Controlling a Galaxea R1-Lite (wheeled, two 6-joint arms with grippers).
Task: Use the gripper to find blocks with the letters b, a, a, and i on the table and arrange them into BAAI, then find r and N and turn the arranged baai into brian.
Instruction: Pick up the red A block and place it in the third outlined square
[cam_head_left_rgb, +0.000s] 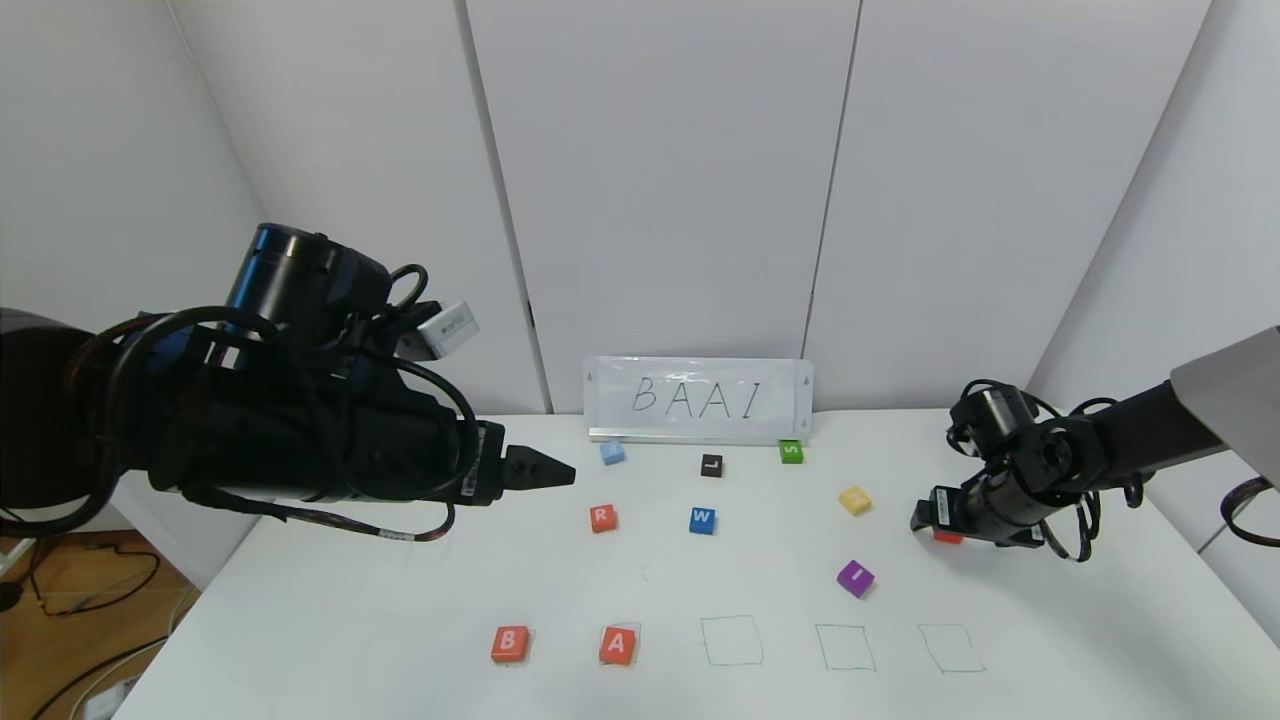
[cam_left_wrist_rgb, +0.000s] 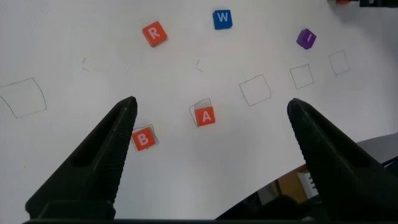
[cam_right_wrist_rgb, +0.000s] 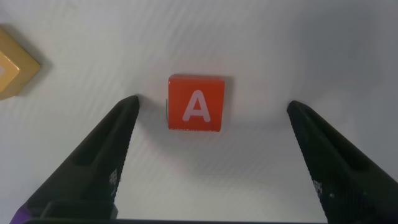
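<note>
Two arms of mine reach over the table (cam_head_left_rgb: 300, 600), a wide white top with pen-drawn squares along its near edge. My left gripper (cam_left_wrist_rgb: 208, 118) hangs raised above the table's left side, its fingers spread wide with nothing between them. My right gripper (cam_right_wrist_rgb: 211, 109) is low at the far right, fingers also spread wide, straddling an orange-red A cube (cam_right_wrist_rgb: 196, 104) that sits on the table between them without touching either. A white card (cam_head_left_rgb: 698, 398) lettered BAAI stands at the far edge. In the near row, the B cube (cam_head_left_rgb: 510, 643) fills the leftmost square and another A cube (cam_head_left_rgb: 618, 645) the next one to its right; the three squares further right hold nothing. The purple I cube (cam_head_left_rgb: 855, 578) lies just beyond that row, toward the right. The orange-red R cube (cam_head_left_rgb: 602, 517) sits mid-table, left of a blue W cube (cam_head_left_rgb: 702, 520). A yellow cube (cam_head_left_rgb: 854, 499) rests near my right gripper.
</note>
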